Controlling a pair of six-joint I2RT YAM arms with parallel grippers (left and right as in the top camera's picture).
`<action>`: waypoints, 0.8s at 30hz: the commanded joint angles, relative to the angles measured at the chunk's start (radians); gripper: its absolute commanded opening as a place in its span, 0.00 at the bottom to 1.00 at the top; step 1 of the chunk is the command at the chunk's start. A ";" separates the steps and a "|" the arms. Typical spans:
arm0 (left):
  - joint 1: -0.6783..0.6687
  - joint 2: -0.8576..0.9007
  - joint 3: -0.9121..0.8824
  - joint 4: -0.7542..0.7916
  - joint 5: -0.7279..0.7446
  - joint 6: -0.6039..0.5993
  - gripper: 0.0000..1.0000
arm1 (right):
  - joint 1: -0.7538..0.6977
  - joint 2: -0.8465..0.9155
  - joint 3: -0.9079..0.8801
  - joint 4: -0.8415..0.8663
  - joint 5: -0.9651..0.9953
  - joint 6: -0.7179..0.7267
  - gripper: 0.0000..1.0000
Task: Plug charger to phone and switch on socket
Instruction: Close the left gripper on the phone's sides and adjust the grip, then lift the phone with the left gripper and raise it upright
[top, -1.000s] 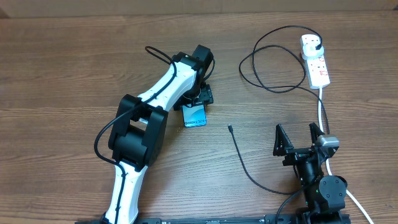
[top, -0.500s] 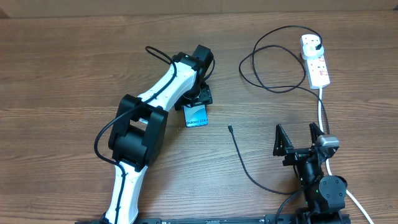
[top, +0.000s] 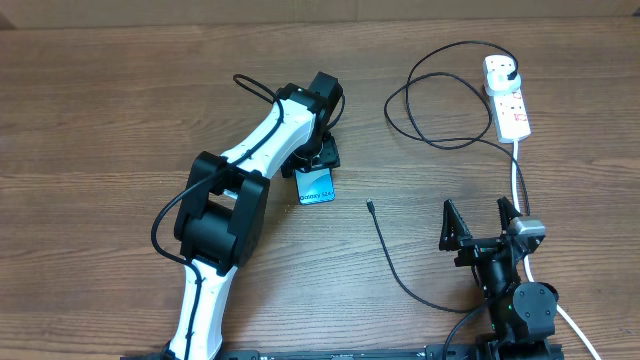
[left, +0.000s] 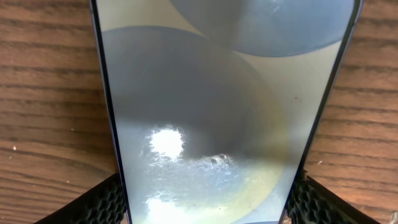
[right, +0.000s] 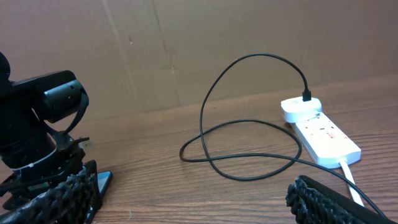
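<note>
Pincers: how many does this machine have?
2. The left pincer flanks the phone mid-table; the right pincer stands open and empty near the table's right front.

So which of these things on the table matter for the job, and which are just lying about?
For the job: phone, black charger cable, white socket strip with its thick cord.
Just there: wooden table, brown wall behind.
</note>
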 joint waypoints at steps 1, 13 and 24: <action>0.006 0.061 -0.012 -0.039 0.023 -0.006 0.72 | 0.006 -0.011 -0.011 0.006 -0.005 -0.002 1.00; 0.006 0.061 0.100 -0.140 0.026 -0.006 0.70 | 0.006 -0.011 -0.011 0.006 -0.005 -0.002 1.00; 0.006 0.061 0.260 -0.272 0.034 -0.006 0.70 | 0.006 -0.011 -0.011 0.006 -0.005 -0.002 1.00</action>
